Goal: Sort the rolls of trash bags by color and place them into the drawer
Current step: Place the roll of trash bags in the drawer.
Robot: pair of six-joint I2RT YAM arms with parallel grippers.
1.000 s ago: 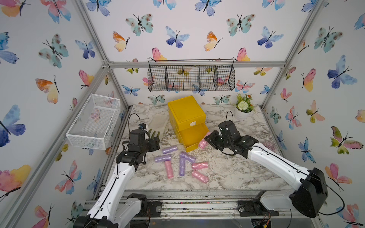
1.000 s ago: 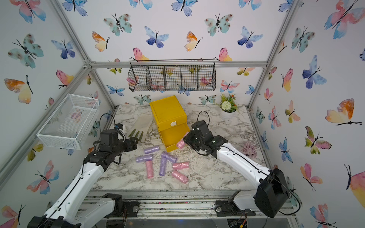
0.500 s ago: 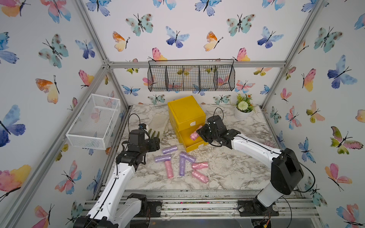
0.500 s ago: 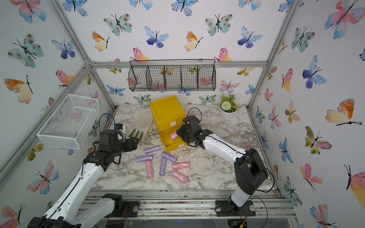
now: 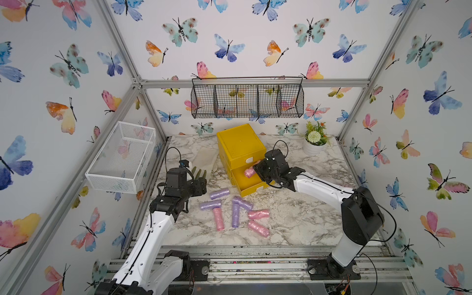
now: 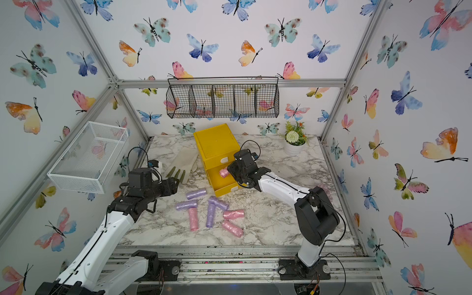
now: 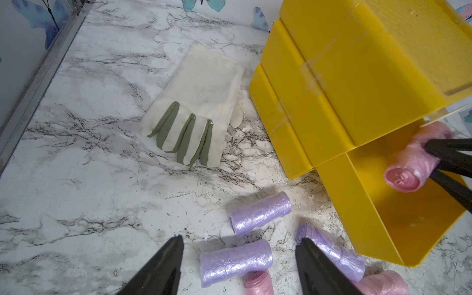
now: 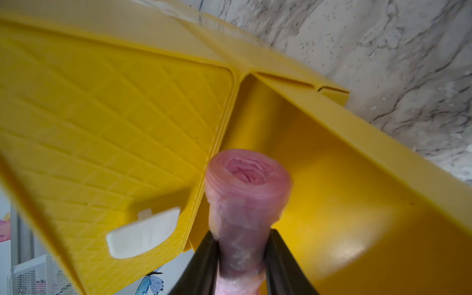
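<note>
My right gripper (image 8: 241, 237) is shut on a pink roll (image 8: 247, 184), which sticks out past the fingertips. In both top views the roll (image 5: 249, 172) (image 6: 224, 173) hangs over the open bottom drawer (image 5: 255, 190) of the yellow drawer unit (image 5: 240, 145). What shows of the drawer's inside (image 8: 357, 204) is bare. Several purple rolls (image 5: 219, 193) and pink rolls (image 5: 258, 214) lie loose on the marble table in front of the drawer. My left gripper (image 7: 240, 242) hovers open just left of them, above a purple roll (image 7: 235, 260), holding nothing.
A cream glove with green fingers (image 5: 204, 163) lies left of the drawer unit. A white mesh basket (image 5: 122, 155) hangs on the left wall and a black wire basket (image 5: 247, 101) on the back wall. A potted plant (image 5: 315, 143) stands at the back right.
My right gripper has carried the pink roll from the right of the drawer's front leftward and back, to above the open drawer. The left arm has not moved.
</note>
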